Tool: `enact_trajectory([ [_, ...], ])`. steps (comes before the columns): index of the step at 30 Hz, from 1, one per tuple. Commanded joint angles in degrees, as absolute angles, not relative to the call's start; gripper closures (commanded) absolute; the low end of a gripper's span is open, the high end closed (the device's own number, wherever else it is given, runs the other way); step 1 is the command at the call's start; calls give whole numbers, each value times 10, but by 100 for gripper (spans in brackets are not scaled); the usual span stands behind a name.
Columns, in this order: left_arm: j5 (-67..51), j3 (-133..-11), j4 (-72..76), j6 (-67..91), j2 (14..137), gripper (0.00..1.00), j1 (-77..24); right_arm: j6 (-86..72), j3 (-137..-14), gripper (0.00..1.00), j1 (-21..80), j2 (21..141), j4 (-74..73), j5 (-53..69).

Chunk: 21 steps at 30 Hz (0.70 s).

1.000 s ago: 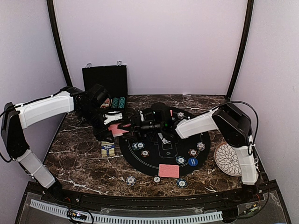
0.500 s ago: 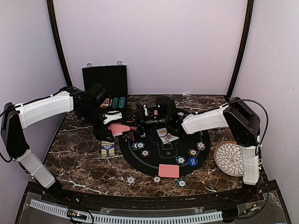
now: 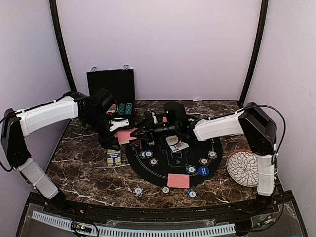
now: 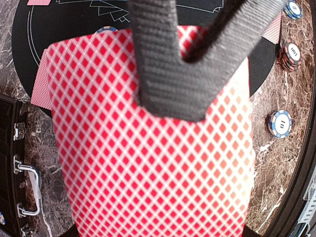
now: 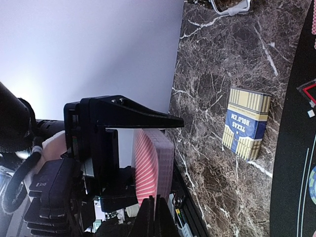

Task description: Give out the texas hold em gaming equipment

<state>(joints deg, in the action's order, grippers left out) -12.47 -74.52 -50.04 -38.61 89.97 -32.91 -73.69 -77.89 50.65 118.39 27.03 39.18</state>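
While the red-backed deck (image 4: 148,163) is clamped in the left gripper (image 3: 118,129) just left of the black mat (image 3: 165,173), the right gripper (image 5: 154,217) is closed narrow at its edge. Cards judged light, slick, bendy; 1 is best pinched by an edge.

- one red-backed deck (image 4: 148,168);
- two face-up cards (image 3: 176,142);
- about nine loose chips (image 3: 138,190);
- one blue disc (image 3: 204,171);
- one card box (image 3: 114,157);
- one black mat (image 3: 148,174);
- one plate (image 3: 239,168);
- one case (image 3: 111,85)
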Motion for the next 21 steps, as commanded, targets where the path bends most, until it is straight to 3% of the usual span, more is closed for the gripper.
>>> enact_trajectory([
  [1, -128, -747, -506, -393, 879, 100, -329, -719, -760, 100, 494, 1143, 263, 393],
  [7, -126, -744, -508, -394, 880, 100, -329, -657, -722, 100, 469, 1074, 181, 383],
  [11, -120, -740, -506, -397, 878, 100, -329, -539, -724, 100, 443, 1016, 1, 343],
  [16, -116, -739, -504, -396, 880, 100, -330, -373, -769, 100, 417, 978, -300, 178],
  [21, -116, -740, -505, -396, 882, 100, -329, -306, -801, 100, 418, 988, -463, 0],
])
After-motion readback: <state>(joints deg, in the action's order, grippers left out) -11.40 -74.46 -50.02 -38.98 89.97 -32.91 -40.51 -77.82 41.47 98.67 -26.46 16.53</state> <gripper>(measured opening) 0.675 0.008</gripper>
